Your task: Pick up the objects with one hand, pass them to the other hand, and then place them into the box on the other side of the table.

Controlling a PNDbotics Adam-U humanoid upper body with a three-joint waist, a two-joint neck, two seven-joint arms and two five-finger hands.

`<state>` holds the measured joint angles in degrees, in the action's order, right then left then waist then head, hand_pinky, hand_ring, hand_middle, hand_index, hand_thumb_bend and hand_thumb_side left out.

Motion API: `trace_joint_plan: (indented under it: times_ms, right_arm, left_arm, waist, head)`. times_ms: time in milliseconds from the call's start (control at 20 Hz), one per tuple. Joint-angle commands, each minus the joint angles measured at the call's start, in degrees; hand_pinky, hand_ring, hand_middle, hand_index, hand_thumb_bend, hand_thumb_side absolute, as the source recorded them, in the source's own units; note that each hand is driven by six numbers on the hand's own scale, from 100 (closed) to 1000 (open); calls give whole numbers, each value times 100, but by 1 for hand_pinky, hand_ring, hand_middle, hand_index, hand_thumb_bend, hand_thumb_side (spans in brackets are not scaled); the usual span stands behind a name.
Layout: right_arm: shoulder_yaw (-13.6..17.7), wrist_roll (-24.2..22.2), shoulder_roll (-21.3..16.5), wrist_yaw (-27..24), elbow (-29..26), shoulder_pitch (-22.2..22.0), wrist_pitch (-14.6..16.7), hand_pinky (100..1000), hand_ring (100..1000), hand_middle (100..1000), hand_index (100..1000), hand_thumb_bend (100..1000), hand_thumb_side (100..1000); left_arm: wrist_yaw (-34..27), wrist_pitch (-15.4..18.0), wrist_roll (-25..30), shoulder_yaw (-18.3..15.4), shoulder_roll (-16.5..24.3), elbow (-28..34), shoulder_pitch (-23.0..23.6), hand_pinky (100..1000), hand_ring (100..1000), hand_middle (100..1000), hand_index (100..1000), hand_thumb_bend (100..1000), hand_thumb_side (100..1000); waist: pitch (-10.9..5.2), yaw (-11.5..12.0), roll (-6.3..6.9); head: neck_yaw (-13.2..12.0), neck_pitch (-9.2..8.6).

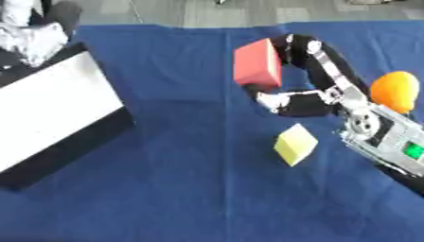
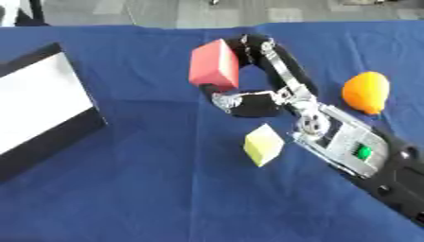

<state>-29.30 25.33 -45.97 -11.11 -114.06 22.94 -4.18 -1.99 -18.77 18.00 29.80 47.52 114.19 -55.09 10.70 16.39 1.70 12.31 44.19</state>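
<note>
Red block (image 1: pixel 258 64) sits in the right robot hand (image 1: pixel 291 100), pinched between curled fingers above and thumb below, raised over the blue worktop (image 1: pixel 190 179) near its far middle. Left eye view: first step judged in hand, the pick-up done and the pass not yet begun; the left robot hand shows partly at the top-left corner. Long axis runs roughly upright, tilted slightly, broad face toward the camera. Right eye view: box (image 2: pixel 43 106) lies well apart at left; yellow block (image 2: pixel 263 144) and orange fruit (image 2: pixel 366 91) wait near the arm. Next move likely calls for carrying leftward to meet the other hand.
</note>
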Motion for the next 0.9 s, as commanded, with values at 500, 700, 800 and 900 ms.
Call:
trace_joint_plan:
  times_ms: [500,700,800,900]
  right_arm:
    - [-113,-94,116,323,-54,247,91,676,574,485,662,297,100]
    - [-165,-159,168,440,-54,277,107,678,574,485,662,296,100]
    - [-209,-200,200,500,-54,301,117,678,575,485,661,294,100]
    - [-243,-243,228,556,-54,329,131,678,575,485,661,292,100]
  left_arm:
    - [704,-633,272,606,-687,40,-551,797,758,759,861,100,277]
    - [840,-718,365,654,-869,40,-609,800,762,764,866,100,274]
    - [944,-768,403,675,-958,40,-637,803,765,768,867,100,281]
    - [1035,-816,471,721,-1052,40,-656,807,769,771,867,100,321]
  waist:
    - [-121,78,94]
    - [-98,99,89]
    - [-88,105,82]
    - [-78,107,78]
  head:
    - [11,-7]
    - [0,-7]
    - [-5,-7]
    - [-17,-7]
